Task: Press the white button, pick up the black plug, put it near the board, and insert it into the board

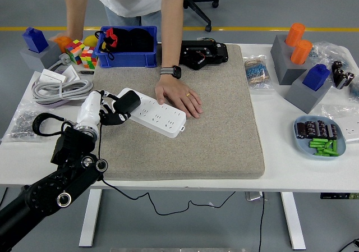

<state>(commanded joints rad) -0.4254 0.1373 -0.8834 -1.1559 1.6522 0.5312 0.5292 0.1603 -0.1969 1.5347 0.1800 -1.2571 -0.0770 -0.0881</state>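
Your left hand (109,110) is clenched around the black plug (127,102), holding it at the left end of the white power strip (152,112), which lies slanted across the grey felt mat (185,134). The plug seems to sit just at or over the strip's end, but whether its pins are above a socket or already touching one is hidden under the plug body. A black cable runs back from the hand along your arm and down over the table's near edge.

The step in hand looks like the insertion, so line up before you push. Bring the plug square to the strip's face rather than tilted along its slant, and turn your wrist until the pins match the socket's direction. Lower slowly; if you feel it stop early, lift off and re-seat instead of forcing it.

The person's hand (180,96) lies flat on the mat, touching the strip's far long edge near its middle, which likely braces it. Push straight down, not sideways toward that hand, or the strip may skid on the felt or pivot round the contact point.

Watch the cable slack near your forearm so it does not tug the plug off line as you descend. Only the tip of your right hand shows, at the bottom right corner of the head view, so this is a one-handed job
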